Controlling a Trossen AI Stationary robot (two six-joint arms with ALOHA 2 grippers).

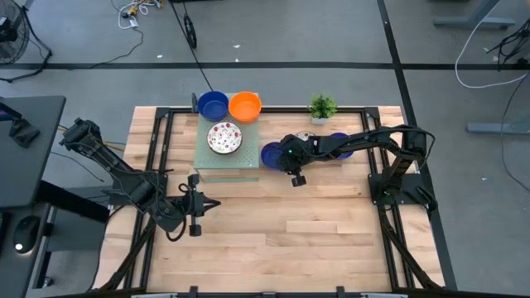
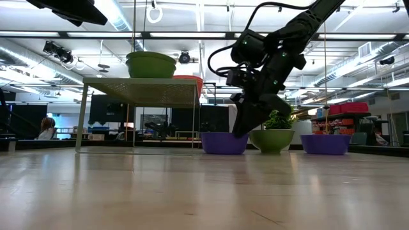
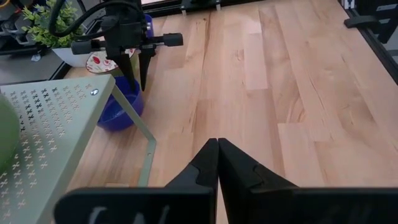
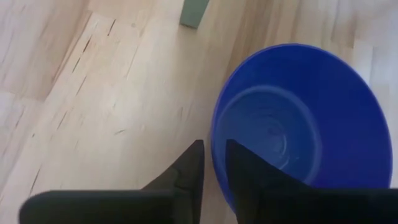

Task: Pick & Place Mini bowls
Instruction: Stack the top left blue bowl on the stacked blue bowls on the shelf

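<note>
The blue mini bowl sits on the tabletop just beside the green perforated stand. My right pincer straddles its rim, fingers nearly together on the wall, one inside, one outside. My left pincer waits closed, empty, well apart over the tabletop.

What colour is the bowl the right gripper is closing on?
Solid dark blue bowl; the right wrist view shows it best.
</note>
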